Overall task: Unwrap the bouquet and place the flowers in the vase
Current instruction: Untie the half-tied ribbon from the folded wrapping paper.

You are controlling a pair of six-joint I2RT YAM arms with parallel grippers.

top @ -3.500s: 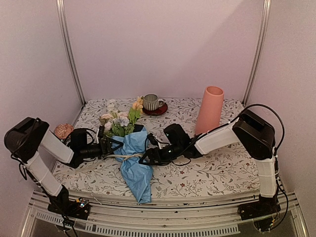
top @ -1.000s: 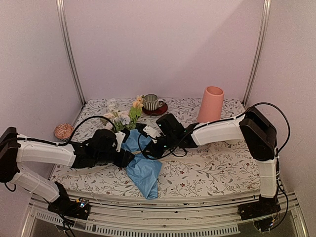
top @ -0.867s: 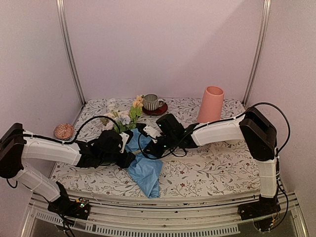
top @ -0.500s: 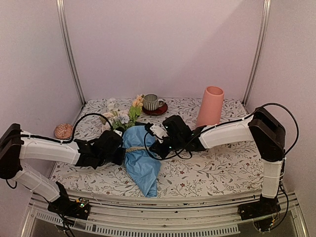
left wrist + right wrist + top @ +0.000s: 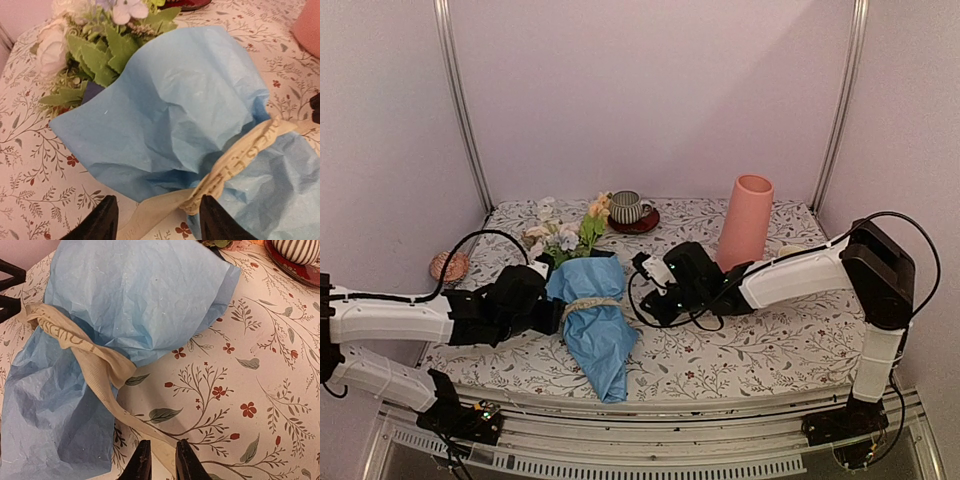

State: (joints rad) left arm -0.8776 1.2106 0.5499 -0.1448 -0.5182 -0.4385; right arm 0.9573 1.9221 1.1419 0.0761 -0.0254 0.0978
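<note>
The left gripper (image 5: 157, 201) hung above the table (image 5: 770, 345) to the left of the bouquet (image 5: 592, 322). Its two fingers were spread wide apart and closed on nothing, and one loose end of the ribbon (image 5: 235, 160) trailed across the gap between them. The right gripper (image 5: 163, 444) sat on the opposite side with its fingers drawn almost together. The other ribbon end ran straight into the narrow slot between them and was loose there, as far as the wrist view showed. The bouquet lay on its side between the two arms, near the front of the table, with the blue paper (image 5: 140, 295) wrapped round it and the ribbon tied about its middle. The flowers (image 5: 563, 237) poked out of the far end, toward a striped cup (image 5: 624, 206) on a red saucer (image 5: 647, 224). The vase (image 5: 744, 222) stood upright to the right, well apart from the bouquet.
</note>
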